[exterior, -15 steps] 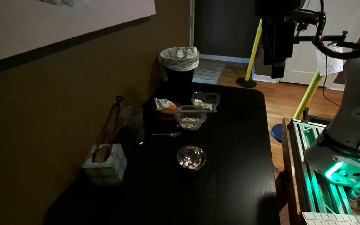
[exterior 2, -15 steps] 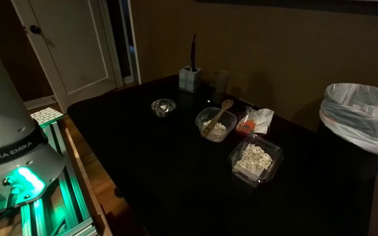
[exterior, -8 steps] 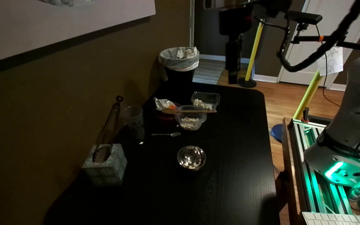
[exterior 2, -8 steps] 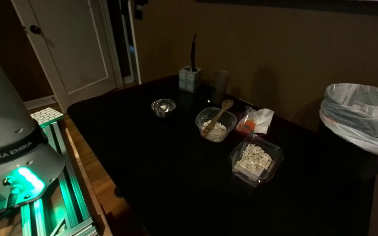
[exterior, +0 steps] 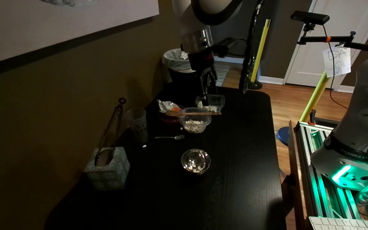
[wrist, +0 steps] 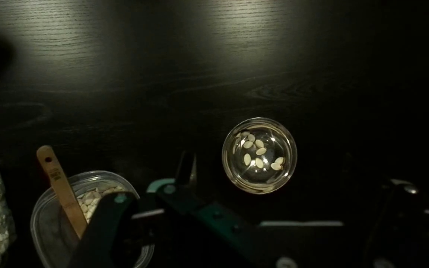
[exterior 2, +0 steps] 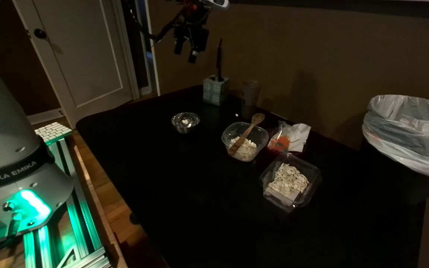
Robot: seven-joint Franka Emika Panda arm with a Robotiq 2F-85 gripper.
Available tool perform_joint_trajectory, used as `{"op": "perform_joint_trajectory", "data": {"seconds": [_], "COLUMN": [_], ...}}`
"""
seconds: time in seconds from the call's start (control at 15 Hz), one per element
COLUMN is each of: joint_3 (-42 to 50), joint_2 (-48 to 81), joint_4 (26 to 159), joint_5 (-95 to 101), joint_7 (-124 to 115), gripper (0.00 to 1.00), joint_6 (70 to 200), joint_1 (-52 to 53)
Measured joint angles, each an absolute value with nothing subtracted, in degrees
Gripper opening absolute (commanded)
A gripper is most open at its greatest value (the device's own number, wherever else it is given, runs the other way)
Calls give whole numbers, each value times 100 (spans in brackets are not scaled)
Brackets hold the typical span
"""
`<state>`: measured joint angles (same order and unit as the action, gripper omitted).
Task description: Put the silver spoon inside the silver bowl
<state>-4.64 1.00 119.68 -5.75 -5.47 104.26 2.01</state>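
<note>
The silver bowl point(wrist: 253, 176) is set upright on the dark tabletop point(wrist: 184, 104); pale seeds point(wrist: 261, 151) are contained inside. At lower left, a clear container point(wrist: 48, 230) is crossed at its rim by a wooden handle point(wrist: 63, 190) and partly covered by the gripper point(wrist: 290, 171), its fingers spread. A second container point(wrist: 5, 219) is cropped at left.

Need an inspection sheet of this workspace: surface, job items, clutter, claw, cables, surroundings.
Surface: dark table, stray pale specks; wetness can't be told.
Job items: silver bowl upright, pale seeds inside; silver spoon on the table, outside the silver bowl.
Clutter: wooden spoon across plastic tub; clear box, tissue box, tongs, cup.
Claw: open, above the table, holding nothing.
Cables: black cable hangs near the claw.
Surroundings: lined bin, yellow posts, dim light.
</note>
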Motion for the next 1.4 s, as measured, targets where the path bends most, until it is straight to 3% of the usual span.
{"op": "perform_joint_trajectory", "data": {"seconds": [0.67, 1.4], "joint_3": [-366, -332], "joint_2": [412, 3829], "joint_4": [11704, 9112], "joint_5": [-586, -769], "joint_7": [-488, 437], "gripper": [100, 100], "joint_6": [10357, 10149], "joint_1": [190, 115]}}
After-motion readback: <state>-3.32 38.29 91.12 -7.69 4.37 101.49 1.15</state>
